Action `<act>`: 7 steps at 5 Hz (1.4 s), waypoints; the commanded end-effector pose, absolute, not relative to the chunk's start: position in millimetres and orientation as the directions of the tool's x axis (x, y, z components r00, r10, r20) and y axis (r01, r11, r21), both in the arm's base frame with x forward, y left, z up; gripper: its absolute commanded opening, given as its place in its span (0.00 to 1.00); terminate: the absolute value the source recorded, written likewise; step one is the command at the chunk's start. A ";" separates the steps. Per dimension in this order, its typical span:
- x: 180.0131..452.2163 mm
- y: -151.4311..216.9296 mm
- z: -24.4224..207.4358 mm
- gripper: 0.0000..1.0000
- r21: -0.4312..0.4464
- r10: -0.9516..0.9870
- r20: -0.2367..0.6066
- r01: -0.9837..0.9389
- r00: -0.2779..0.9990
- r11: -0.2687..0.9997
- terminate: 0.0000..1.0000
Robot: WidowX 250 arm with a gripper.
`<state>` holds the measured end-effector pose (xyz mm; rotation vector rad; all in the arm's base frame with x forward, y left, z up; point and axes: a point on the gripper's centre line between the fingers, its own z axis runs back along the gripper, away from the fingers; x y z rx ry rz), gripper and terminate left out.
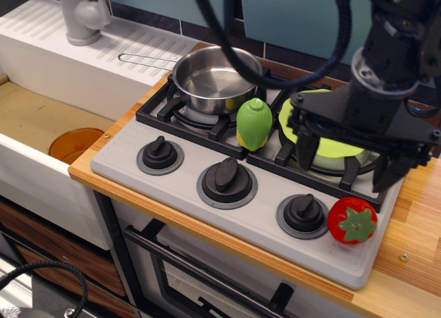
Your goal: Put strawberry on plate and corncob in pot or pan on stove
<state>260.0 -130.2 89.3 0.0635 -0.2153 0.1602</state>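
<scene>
Sitting at the lower right of the frame, the strawberry (352, 221) rested on the grey front deck of the stove (186, 201), just right of the rightmost black knob (303, 215) and close to the stove's right edge. Its green cap faced outward toward the camera. Up and to the left of it, the corncob (253, 124) stood upright at the middle of the frame on the black grates, between the two burners, with a bit of yellow showing at its lower left. Just behind the corncob, toward the upper middle, the pot (215, 78) sat on the left burner, its thin wire handle reaching left over the white drainboard (89, 53). On the right burner lay the plate (329, 146), partly covered by the arm above it. The claw (351, 156) hung over the plate with its two black fingers spread wide and nothing between them, well above the strawberry. At the left of the frame an orange dish (74, 144) lay in the sink, and a grey faucet (81, 15) stood at the upper left. Wooden counter (413, 235) showed at the right.
</scene>
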 end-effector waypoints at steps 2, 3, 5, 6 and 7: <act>258.3 -151.9 70.8 1.00 -0.019 0.187 0.295 -0.190 0.937 0.982 0.00; 259.5 -152.7 58.8 1.00 -0.032 0.185 0.339 -0.185 0.923 0.982 0.00; 262.3 -152.2 27.7 1.00 -0.049 0.190 0.408 -0.186 0.893 0.981 0.00; 262.4 -153.8 12.1 1.00 -0.054 0.197 0.425 -0.193 0.884 0.980 0.00; 262.5 -157.5 15.5 0.00 -0.036 0.219 0.391 -0.223 0.894 0.974 0.00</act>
